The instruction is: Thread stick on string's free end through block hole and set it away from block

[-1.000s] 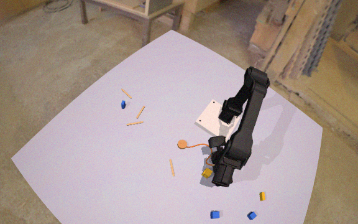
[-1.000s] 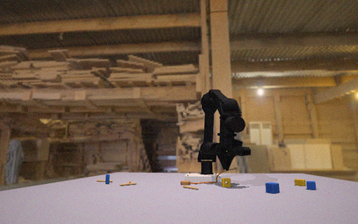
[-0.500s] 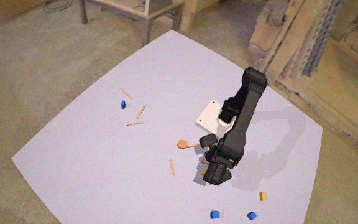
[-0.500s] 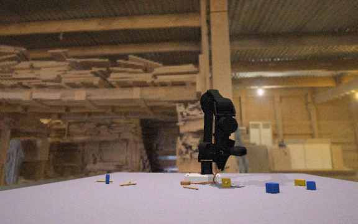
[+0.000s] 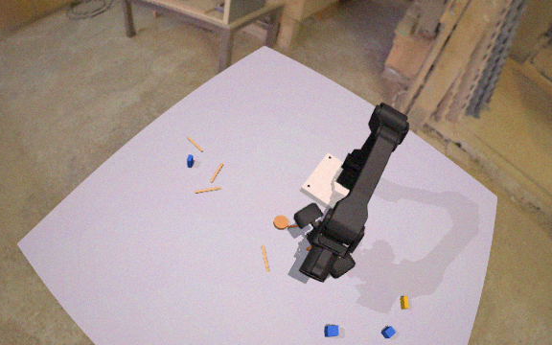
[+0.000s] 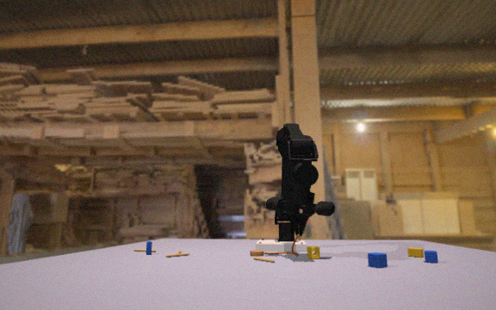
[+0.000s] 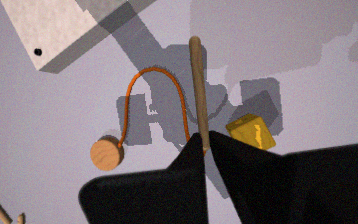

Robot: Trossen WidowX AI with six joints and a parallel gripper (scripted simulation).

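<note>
The gripper (image 6: 298, 233) (image 7: 205, 138) is shut on the string's stick (image 7: 198, 85) near its string end, above the table. In the wrist view the stick points up the picture, away from the fingertips. The orange string (image 7: 128, 105) (image 6: 294, 244) rises in a loop from the round wooden button (image 5: 281, 222) (image 6: 257, 253) (image 7: 106, 153) to the fingertips. The yellow block (image 6: 313, 252) (image 7: 252, 133) sits on the table, close by the fingers in the wrist view; its hole shows in the exterior view. The arm hides the block in the top view.
A loose stick (image 5: 265, 259) (image 6: 263, 259) lies near the button. More loose sticks and a blue piece (image 5: 190, 161) (image 6: 149, 248) lie at far left. Two blue blocks (image 5: 332, 331) (image 5: 388, 332) and another yellow block (image 5: 404, 302) (image 6: 415, 252) are to the right. The white base plate (image 5: 324, 179) is behind.
</note>
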